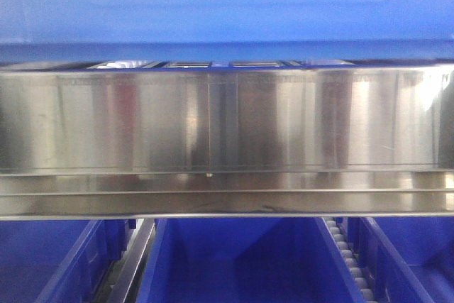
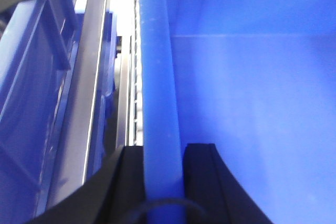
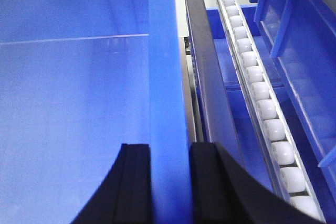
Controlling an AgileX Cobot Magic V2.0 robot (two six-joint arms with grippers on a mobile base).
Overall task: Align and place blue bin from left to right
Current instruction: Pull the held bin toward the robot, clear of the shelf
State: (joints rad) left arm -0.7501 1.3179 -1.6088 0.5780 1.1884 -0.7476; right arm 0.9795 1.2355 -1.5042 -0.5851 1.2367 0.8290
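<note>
The blue bin (image 1: 227,5) fills the top of the front view, its smooth wall just above the steel shelf. My left gripper (image 2: 163,153) is shut on the bin's left rim (image 2: 157,77), one black finger outside the wall and one inside. My right gripper (image 3: 169,153) is shut on the bin's right rim (image 3: 167,66) in the same way. The bin's bare floor (image 2: 252,119) shows in both wrist views, also as the floor (image 3: 73,108) to the left of the right rim.
A brushed steel shelf front (image 1: 227,118) spans the front view, with smaller blue tubs (image 1: 234,260) below it. A white roller track (image 3: 257,93) and a steel rail (image 3: 202,66) run beside the bin's right side. A steel rail (image 2: 86,77) and another blue crate (image 2: 31,77) flank its left.
</note>
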